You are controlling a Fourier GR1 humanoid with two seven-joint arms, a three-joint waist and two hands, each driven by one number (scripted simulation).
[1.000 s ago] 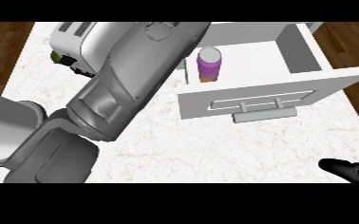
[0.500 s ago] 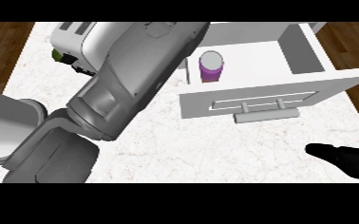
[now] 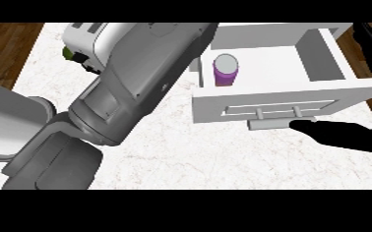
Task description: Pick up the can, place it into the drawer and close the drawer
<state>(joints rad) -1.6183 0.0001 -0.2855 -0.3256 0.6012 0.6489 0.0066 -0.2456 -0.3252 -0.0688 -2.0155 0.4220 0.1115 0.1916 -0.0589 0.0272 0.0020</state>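
A purple can [image 3: 225, 71] with a grey top stands upright inside the open white drawer [image 3: 320, 54], near its left wall. My left forearm crosses the view from lower left toward the drawer's left side; its hand is hidden behind the arm. My right hand [image 3: 338, 134] comes in from the right edge with straight fingers, its thumb tip over the right end of the handle [image 3: 274, 124] on the drawer's front panel.
A white toaster [image 3: 91, 42] stands on the marble counter [image 3: 218, 157] at upper left, with a small green object [image 3: 68, 53] beside it. Dark wood floor shows past the counter's left and right edges.
My right hand has moved up and left from the lower right corner to the right end of the drawer's handle. The can and drawer have shifted a little to the right in the view; the left arm has hardly moved.
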